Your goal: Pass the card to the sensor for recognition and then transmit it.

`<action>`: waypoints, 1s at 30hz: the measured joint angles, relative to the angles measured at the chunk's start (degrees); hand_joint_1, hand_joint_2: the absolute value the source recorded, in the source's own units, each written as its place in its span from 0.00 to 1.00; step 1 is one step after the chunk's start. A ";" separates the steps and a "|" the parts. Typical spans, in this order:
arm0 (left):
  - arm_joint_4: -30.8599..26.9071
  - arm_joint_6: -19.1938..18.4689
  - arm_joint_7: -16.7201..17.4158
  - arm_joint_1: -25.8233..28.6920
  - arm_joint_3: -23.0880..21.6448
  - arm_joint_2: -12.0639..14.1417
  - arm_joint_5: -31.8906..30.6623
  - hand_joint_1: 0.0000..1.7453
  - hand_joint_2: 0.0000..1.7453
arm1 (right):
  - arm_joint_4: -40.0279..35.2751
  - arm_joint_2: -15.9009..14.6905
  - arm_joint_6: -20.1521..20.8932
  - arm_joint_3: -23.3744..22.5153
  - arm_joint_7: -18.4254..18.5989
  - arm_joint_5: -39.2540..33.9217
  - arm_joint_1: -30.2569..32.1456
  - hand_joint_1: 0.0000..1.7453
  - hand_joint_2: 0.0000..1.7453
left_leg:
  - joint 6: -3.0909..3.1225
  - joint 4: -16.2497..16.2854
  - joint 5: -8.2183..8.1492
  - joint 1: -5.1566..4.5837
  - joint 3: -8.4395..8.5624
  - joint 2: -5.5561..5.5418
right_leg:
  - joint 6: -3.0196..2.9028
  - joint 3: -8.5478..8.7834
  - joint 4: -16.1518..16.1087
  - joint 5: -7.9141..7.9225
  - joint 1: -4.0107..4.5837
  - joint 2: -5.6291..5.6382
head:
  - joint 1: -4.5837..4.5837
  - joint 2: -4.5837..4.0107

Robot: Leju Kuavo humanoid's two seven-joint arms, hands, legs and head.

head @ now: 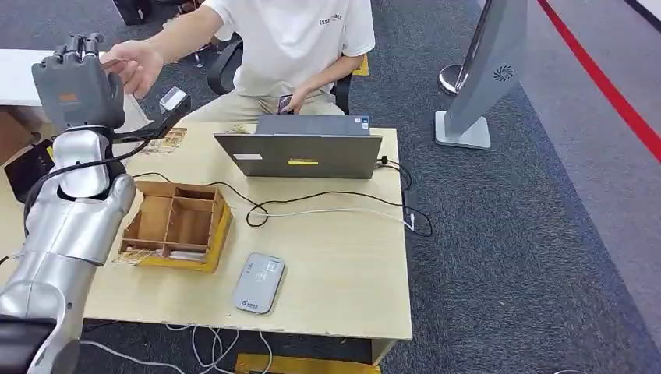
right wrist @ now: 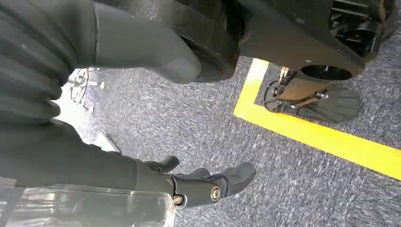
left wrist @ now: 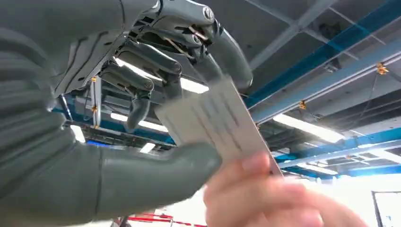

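Card handover at the raised left hand

At the far left, the left hand (head: 76, 82) is lifted high on an upright forearm, back toward the head camera, so the seated person can reach it; the wrist view shows the card (left wrist: 222, 125) between its thumb and curled fingers, with the person's hand (head: 134, 66) pinching the card's other edge, so both grip it, apparently mid-transfer. Further right on the table sit the divided wooden box (head: 175, 226) and then the grey sensor (head: 259, 284), nearer the front edge, within easy reach for scanning. The right hand (right wrist: 203, 182) hangs toward the carpet, fingers loosely apart, holding nothing.
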 joint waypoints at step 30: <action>-52.50 13.55 -14.97 63.31 -3.80 8.44 -0.04 0.00 1.00 | 0.00 -0.70 -0.24 -7.32 -3.56 -6.69 2.65 0.00 1.00 | -0.04 -0.06 -0.51 0.00 0.00 0.22 | 0.03 -0.08 -0.02 -0.50 -0.01 0.20 | 0.02 0.00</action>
